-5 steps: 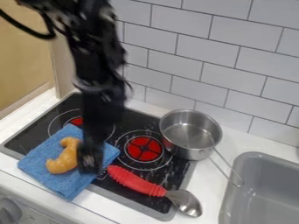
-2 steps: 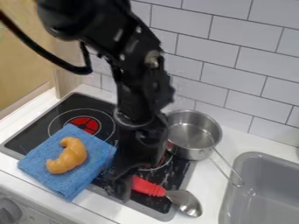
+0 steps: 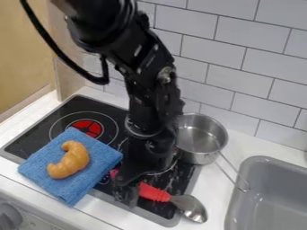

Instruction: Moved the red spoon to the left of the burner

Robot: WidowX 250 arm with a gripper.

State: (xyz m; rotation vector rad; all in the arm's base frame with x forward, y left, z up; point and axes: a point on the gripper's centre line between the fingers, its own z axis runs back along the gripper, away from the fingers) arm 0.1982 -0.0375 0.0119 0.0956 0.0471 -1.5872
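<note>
White rectangular wall tiles [image 3: 240, 63] — dark grout, pale wooden panel [image 3: 24, 54] left

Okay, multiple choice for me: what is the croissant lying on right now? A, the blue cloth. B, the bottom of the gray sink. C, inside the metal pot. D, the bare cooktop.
A: the croissant lies on the folded blue cloth, whose blue fabric shows all around it.

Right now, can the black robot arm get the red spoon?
Probably yes. Its gripper looks right at the spoon's red handle, with red showing on both sides. The blue cloth and metal pot look out of the way.
</note>
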